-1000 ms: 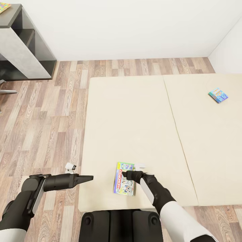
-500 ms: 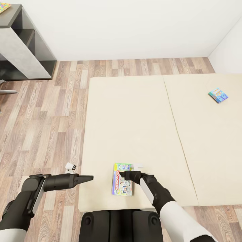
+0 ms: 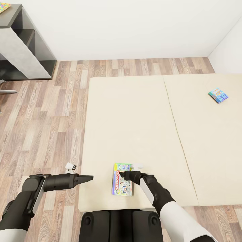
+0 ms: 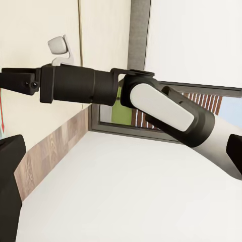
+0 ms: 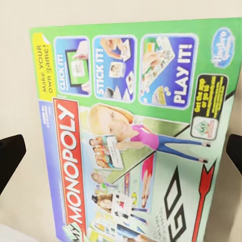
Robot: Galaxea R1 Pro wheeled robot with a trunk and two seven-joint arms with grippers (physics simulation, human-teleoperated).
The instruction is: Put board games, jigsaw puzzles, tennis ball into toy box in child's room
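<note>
Right gripper (image 3: 127,175): over the Monopoly box (image 3: 122,184), at its upper right part; jaws spread wide (dark fingertips (image 5: 11,159) sit at opposite edges of the right wrist view, box lid between them, not clamped).
Monopoly box: flat on the bed (image 3: 134,121), near its front edge on the left mattress half; green lid, red MONOPOLY strip along one side.
Second game (image 3: 218,95): small blue box on the right mattress half, well apart from the first, near the far side.
Left gripper (image 3: 88,177): held out level over the floor (image 3: 50,134), tip just at the bed's left edge; fingers are spread wide, holding nothing.
Table (image 3: 20,43): far left corner, dark top with grey panel; a bright puzzle (image 3: 4,7) lies on its top at the frame edge (cropped).
Left wrist view: the right arm (image 4: 151,103) crosses it.
</note>
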